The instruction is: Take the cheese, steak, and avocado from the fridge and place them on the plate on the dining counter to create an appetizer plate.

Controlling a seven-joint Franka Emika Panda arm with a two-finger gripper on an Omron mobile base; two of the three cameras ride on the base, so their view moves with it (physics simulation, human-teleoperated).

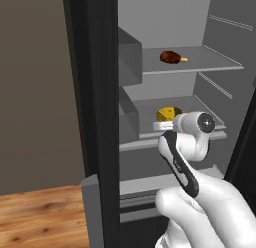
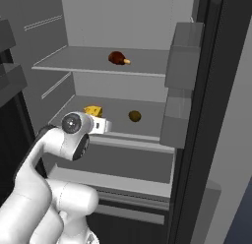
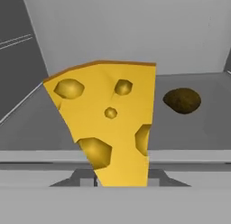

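We have the cheese (image 3: 108,123) pinched at the front edge of the fridge's (image 1: 100,117) middle shelf.

The wedge sits dead ahead of our gripper (image 3: 122,182), its narrow point down between the fingers and its long axis running up and away, so the jaws look pressed onto that tip. We count one cheese, one avocado (image 3: 182,100) farther back toward the shelf's right side, and one steak (image 2: 118,57) on the shelf above, well apart.

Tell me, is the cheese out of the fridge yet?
No. The cheese is in our gripper at the fridge's middle shelf beside the avocado.
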